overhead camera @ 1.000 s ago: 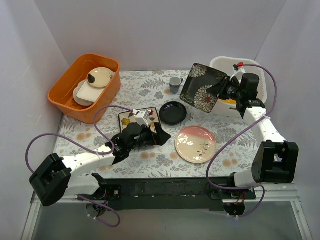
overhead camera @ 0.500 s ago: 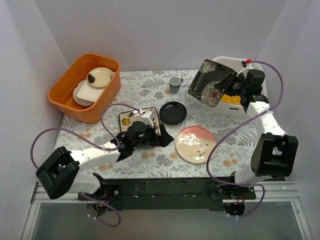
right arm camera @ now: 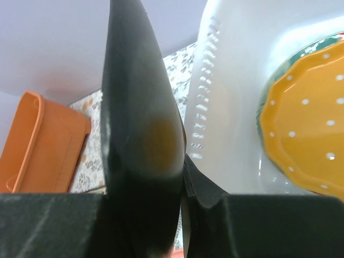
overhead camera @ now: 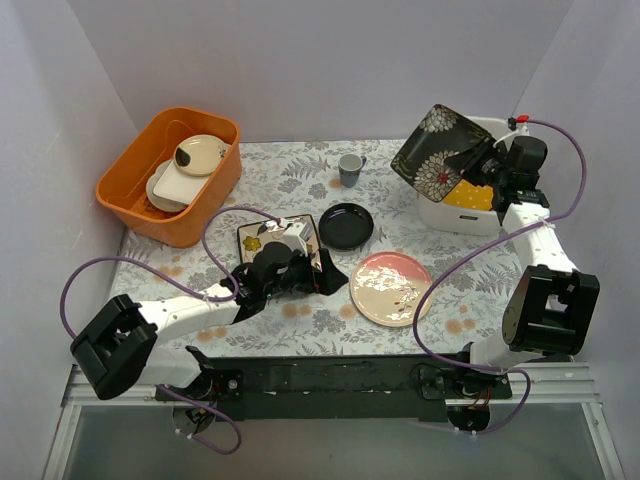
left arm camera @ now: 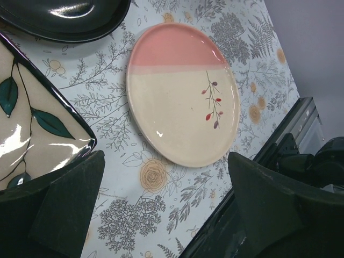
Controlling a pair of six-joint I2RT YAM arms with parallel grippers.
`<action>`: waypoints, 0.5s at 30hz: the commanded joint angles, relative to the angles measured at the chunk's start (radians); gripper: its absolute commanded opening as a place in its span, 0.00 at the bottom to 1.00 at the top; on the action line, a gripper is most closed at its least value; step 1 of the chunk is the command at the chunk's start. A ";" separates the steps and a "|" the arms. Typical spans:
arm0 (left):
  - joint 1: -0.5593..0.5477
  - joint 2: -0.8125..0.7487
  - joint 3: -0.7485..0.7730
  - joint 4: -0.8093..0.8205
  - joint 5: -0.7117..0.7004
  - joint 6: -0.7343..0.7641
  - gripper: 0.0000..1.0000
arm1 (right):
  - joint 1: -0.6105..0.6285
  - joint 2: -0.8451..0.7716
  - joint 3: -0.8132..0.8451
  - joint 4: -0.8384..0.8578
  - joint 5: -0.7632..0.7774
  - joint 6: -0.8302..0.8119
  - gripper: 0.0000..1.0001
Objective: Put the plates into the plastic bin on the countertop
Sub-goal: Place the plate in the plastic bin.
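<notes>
The right gripper (overhead camera: pixel 474 163) pinches the rim of the black plate (overhead camera: pixel 435 148), tilted above the left edge of the bin (overhead camera: pixel 452 216); stiff, glossy, likely slippery and breakable, it is best held by that rim, while the left gripper (overhead camera: pixel 325 272) is spread low over the worktop (overhead camera: pixel 300 170).

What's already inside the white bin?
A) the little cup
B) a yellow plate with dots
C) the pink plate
B: the right wrist view shows a yellow dotted plate lying inside the white bin; the pink plate and the cup are on the cloth.
</notes>
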 commanded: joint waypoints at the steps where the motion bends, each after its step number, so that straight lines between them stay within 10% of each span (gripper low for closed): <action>1: -0.004 -0.076 -0.008 -0.016 -0.020 0.003 0.98 | -0.033 -0.070 0.037 0.231 0.071 0.060 0.01; 15: -0.004 -0.252 -0.083 -0.090 -0.118 -0.014 0.98 | -0.119 -0.094 -0.002 0.258 0.205 0.037 0.01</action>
